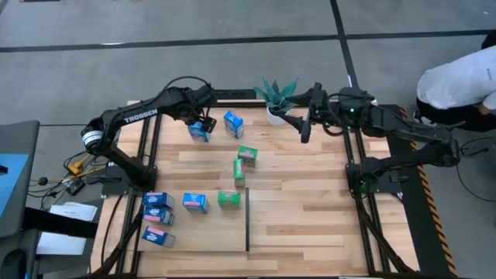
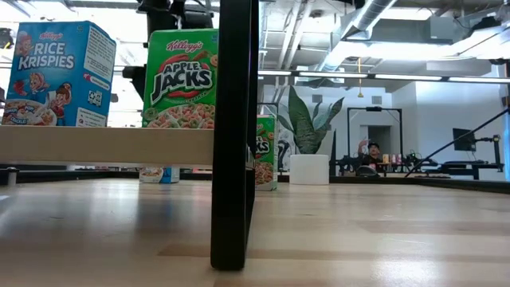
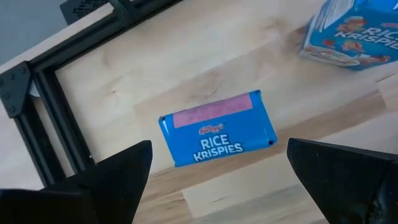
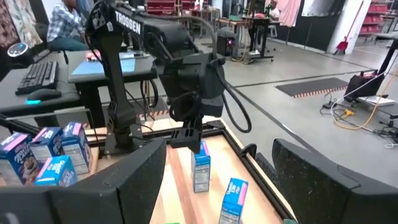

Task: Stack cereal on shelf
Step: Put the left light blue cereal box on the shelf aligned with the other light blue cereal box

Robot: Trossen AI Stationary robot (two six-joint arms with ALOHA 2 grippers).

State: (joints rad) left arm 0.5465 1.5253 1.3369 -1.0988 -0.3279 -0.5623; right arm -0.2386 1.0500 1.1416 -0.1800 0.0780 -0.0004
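Cereal boxes sit scattered on your light-wood plank table, which a black rail frame edges. Take the potted plant at the far rail as your landmark. Beyond the table you get grey floor with dark seams; in the low view an open workshop shows, with a person seated far back.

Your left gripper hangs well to the plant's left, directly above a Rice Krispies box. Its fingers are spread wide, one off each short end of the box, not touching it. That box stands upright, the long axis of its top running across between the fingers. A second Rice Krispies box stands upright between it and the plant.

Nearer you than the plant, two green Apple Jacks boxes sit close together. A third green box stands just beside the black divider strip.

Your right gripper hovers just right of the plant, fingers apart, holding nothing.
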